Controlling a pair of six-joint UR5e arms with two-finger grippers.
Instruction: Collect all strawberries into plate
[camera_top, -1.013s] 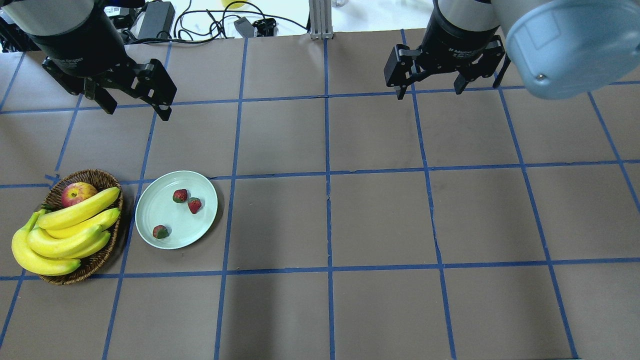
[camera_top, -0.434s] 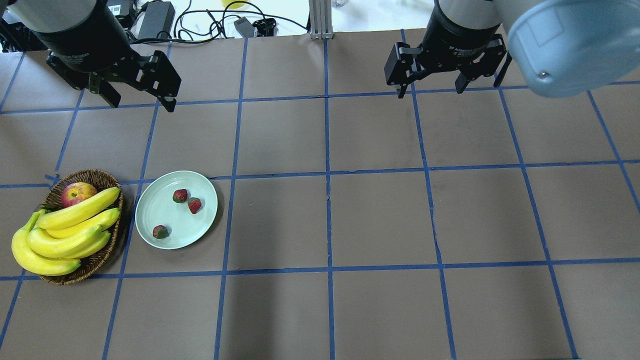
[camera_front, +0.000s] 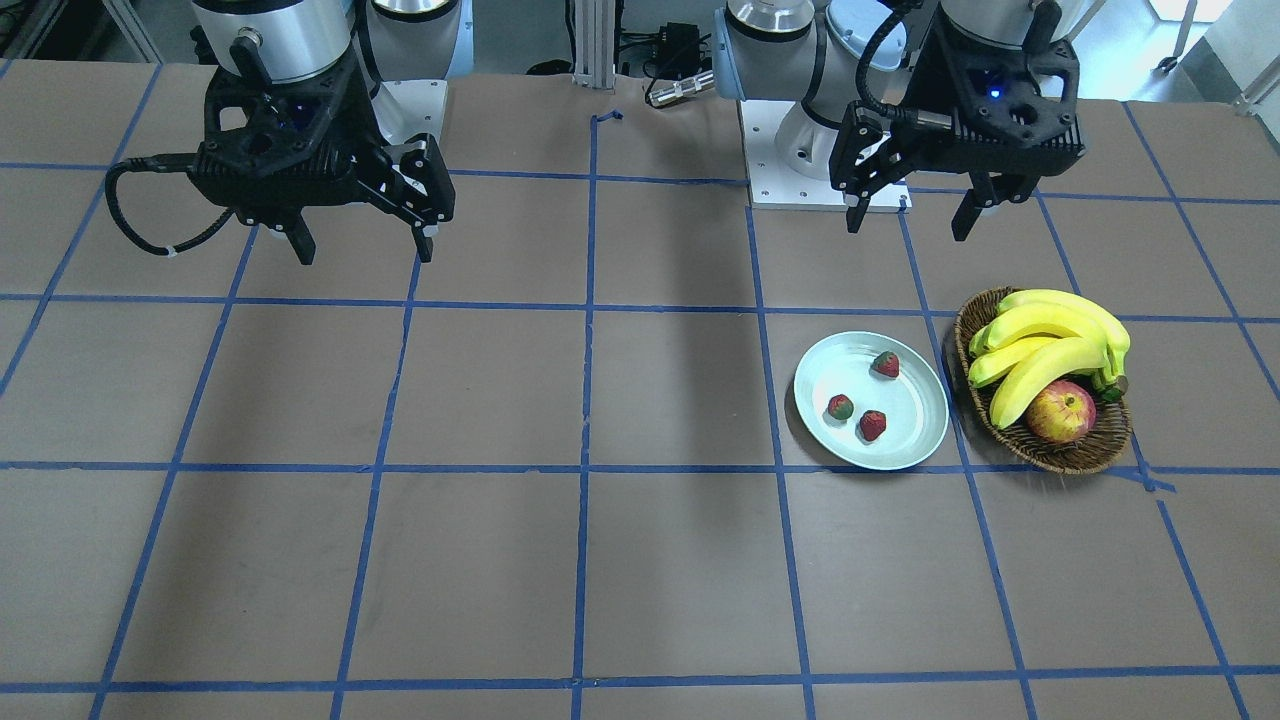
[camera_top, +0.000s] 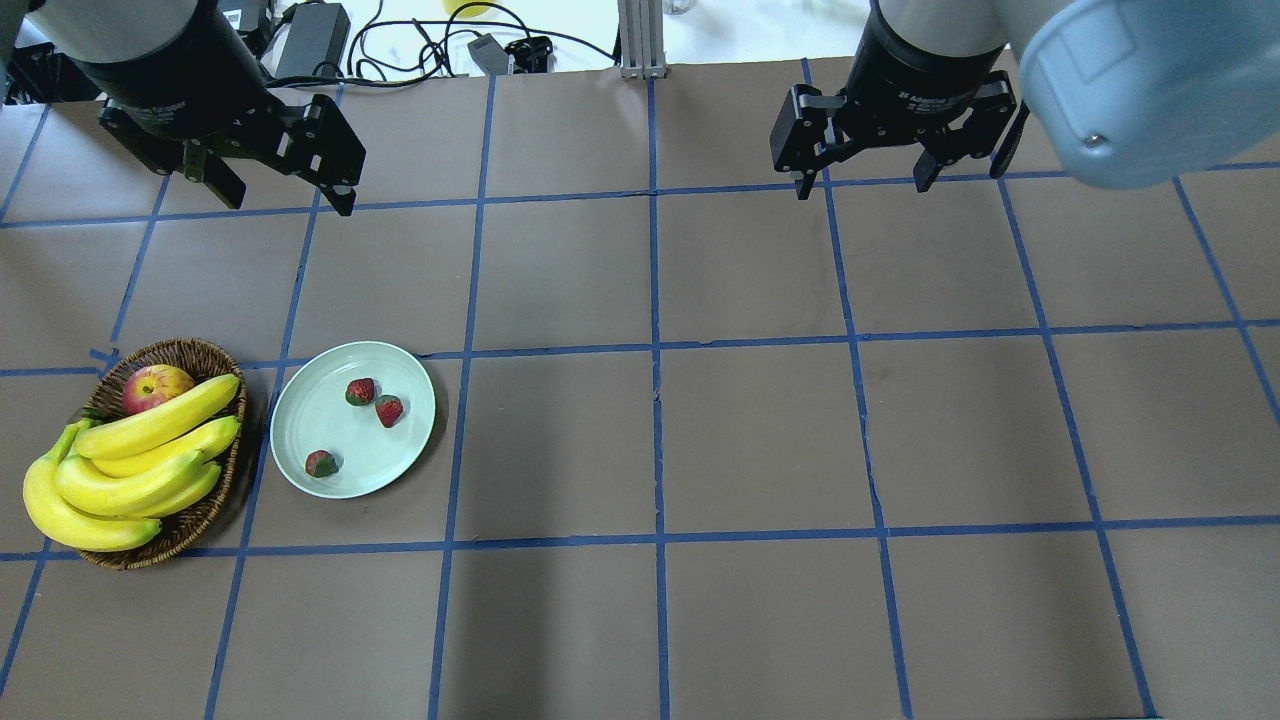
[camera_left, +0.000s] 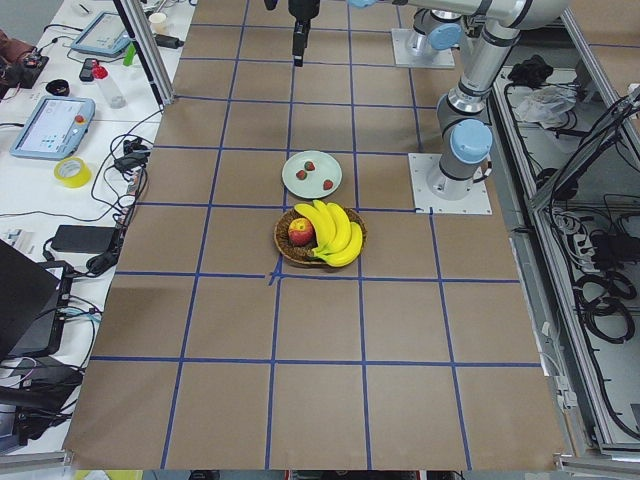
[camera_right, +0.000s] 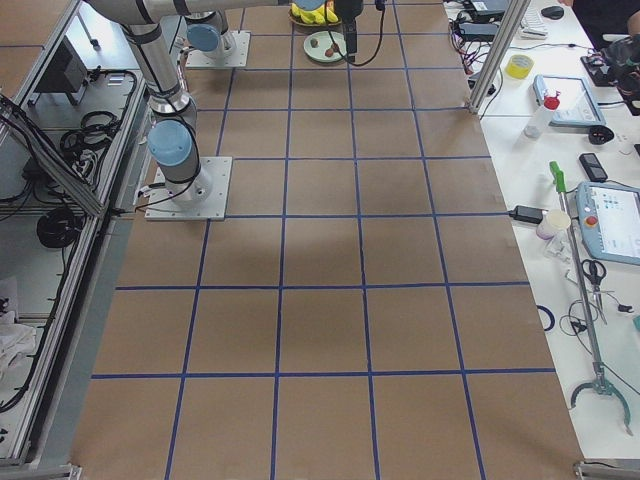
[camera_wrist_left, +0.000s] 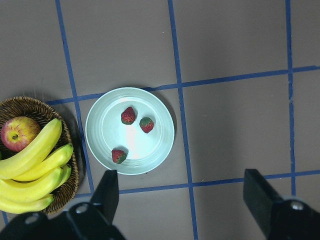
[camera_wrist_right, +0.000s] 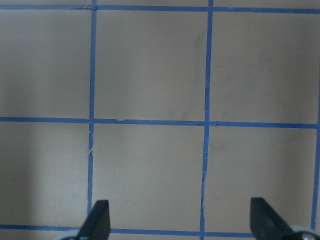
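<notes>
Three small red strawberries (camera_top: 361, 391) (camera_top: 389, 410) (camera_top: 321, 463) lie on the pale mint plate (camera_top: 310, 410), left of the table's middle. They also show in the left wrist view (camera_wrist_left: 128, 115) and the front view (camera_front: 873, 425) on the plate (camera_front: 920, 420). My left gripper (camera_top: 285, 195) hangs open and empty high above the table's back left, well away from the plate. My right gripper (camera_top: 865, 185) hangs open and empty at the back right. In the front view the left gripper (camera_front: 908, 212) is on the right and the right gripper (camera_front: 365, 245) on the left.
A brown wicker basket (camera_top: 215, 505) with bananas (camera_top: 130, 460) and a red-yellow apple (camera_top: 155, 387) stands just left of the plate. Cables and a power brick (camera_top: 312, 40) lie beyond the table's back edge. Blue tape lines grid the brown table.
My left gripper has barely shifted. The right gripper has barely shifted. The strawberries and plate have not moved.
</notes>
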